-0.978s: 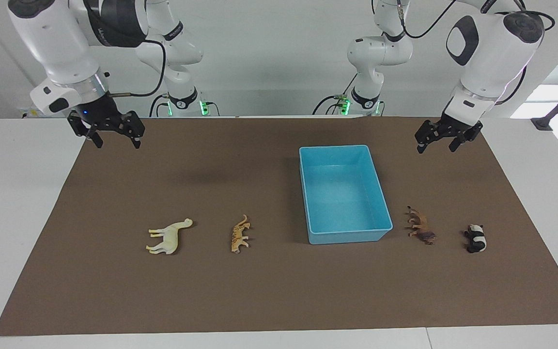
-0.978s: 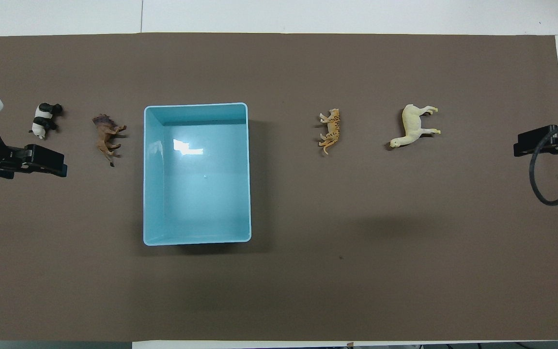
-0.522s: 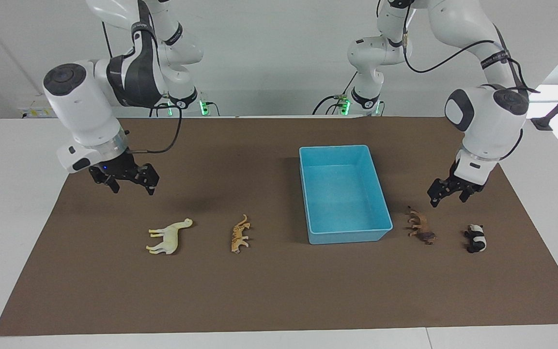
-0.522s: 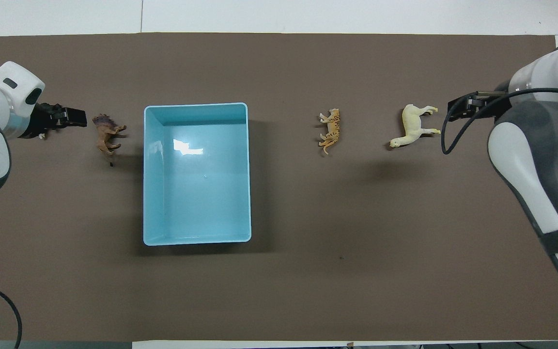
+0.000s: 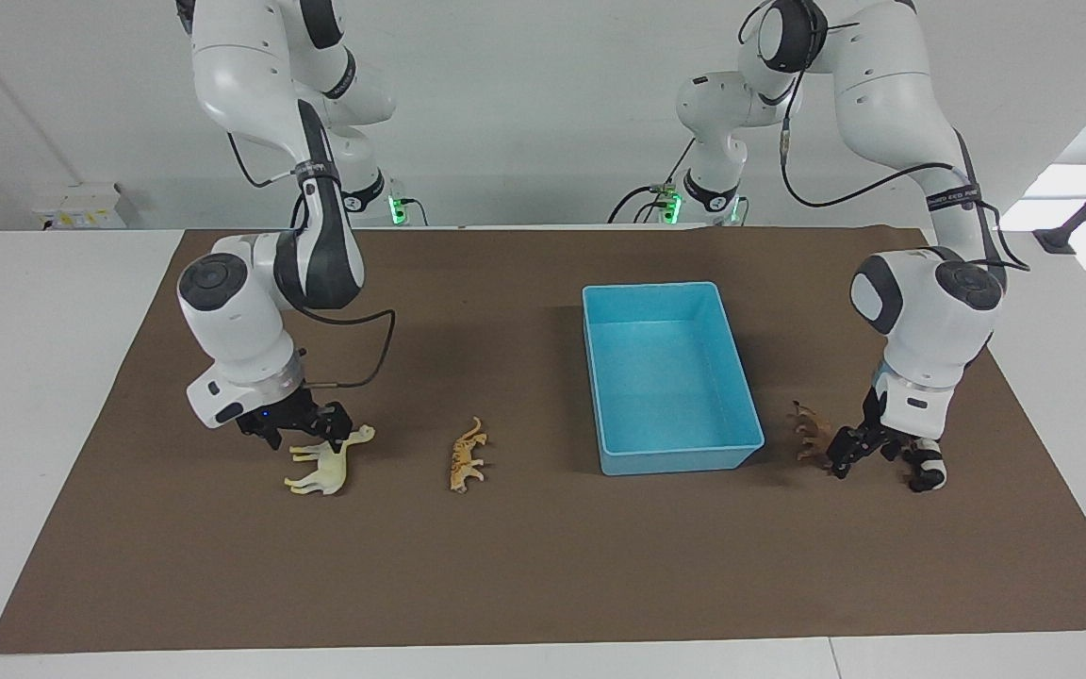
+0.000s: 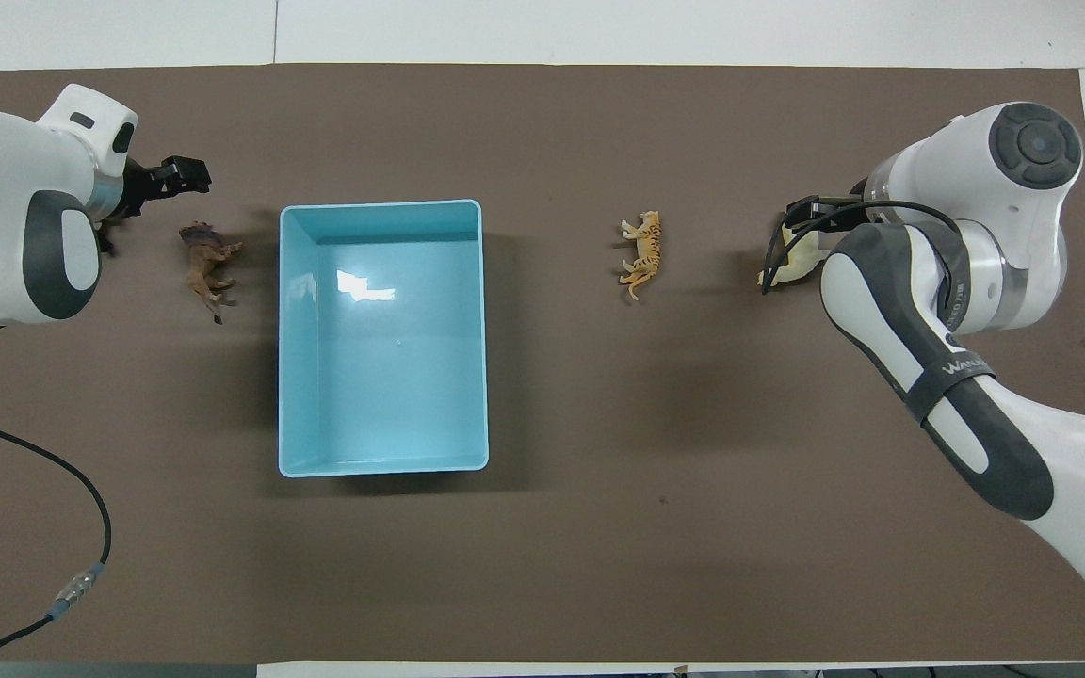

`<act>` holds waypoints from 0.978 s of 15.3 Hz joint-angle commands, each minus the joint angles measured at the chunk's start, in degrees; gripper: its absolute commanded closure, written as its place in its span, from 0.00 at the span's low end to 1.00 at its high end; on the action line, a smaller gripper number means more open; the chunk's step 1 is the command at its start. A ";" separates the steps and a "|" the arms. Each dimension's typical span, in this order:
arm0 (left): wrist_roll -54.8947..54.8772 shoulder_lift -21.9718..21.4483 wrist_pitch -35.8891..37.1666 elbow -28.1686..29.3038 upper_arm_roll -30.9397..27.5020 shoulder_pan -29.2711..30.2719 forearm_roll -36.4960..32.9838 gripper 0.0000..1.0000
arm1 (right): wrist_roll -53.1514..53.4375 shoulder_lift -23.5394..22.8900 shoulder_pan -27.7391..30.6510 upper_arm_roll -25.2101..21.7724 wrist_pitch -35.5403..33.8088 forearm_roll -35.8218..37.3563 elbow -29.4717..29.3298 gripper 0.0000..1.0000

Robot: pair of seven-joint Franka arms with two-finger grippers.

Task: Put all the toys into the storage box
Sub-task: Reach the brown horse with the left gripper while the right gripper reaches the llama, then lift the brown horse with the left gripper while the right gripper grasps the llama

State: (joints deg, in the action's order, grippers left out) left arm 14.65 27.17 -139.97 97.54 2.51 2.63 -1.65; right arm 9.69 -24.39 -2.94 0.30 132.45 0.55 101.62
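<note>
Both open hands have dropped: right hand (image 5: 298, 436) over horse (image 5: 324, 464), left hand (image 5: 873, 451) by panda (image 5: 928, 473).

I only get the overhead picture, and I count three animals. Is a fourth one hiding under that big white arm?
Observer: Yes. A black-and-white panda lies on the mat under the left arm, beside the lion.
Operator: Is the claw grabbing it?
Observer: Not yet. The left claw is open and low, between the lion and the panda.
Operator: And the yellow one I can barely see?
Observer: That's the horse, lying flat on its side. The right claw is open just over its back.
</note>
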 commanded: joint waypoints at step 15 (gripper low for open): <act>4.77 -0.27 2.06 5.30 -0.14 -0.43 -1.25 0.39 | 2.09 -4.08 -2.59 0.23 6.42 -0.20 0.25 1.00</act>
State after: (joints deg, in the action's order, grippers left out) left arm 17.95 28.52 -139.63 101.72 2.63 2.56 -1.65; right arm 10.83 -28.86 -4.14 0.28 138.83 0.54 101.86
